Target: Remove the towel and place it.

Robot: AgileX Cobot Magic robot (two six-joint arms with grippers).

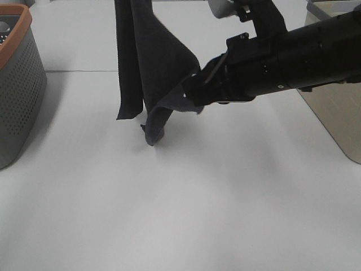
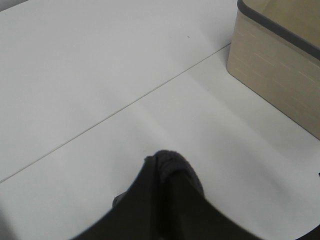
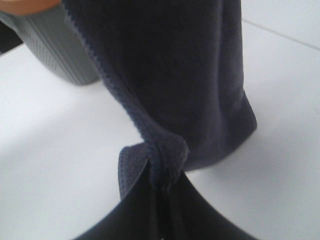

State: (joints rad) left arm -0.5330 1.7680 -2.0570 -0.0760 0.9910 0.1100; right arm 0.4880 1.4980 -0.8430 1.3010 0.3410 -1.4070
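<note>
Exterior high: the towel [image 1: 149, 56] hangs with its long axis vertical over the table [image 1: 225, 214], toward the far edge. The right gripper [image 1: 194, 93] pinches its lower edge on the side facing the table's right edge.

Left wrist: the left gripper [image 2: 167, 175] seems clamped on a fold of it.

Right wrist: the jaws are closed on the hem.

No writing is legible.

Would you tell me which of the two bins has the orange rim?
The grey perforated basket at the left edge; the beige bin on the right has a dark grey rim.
</note>
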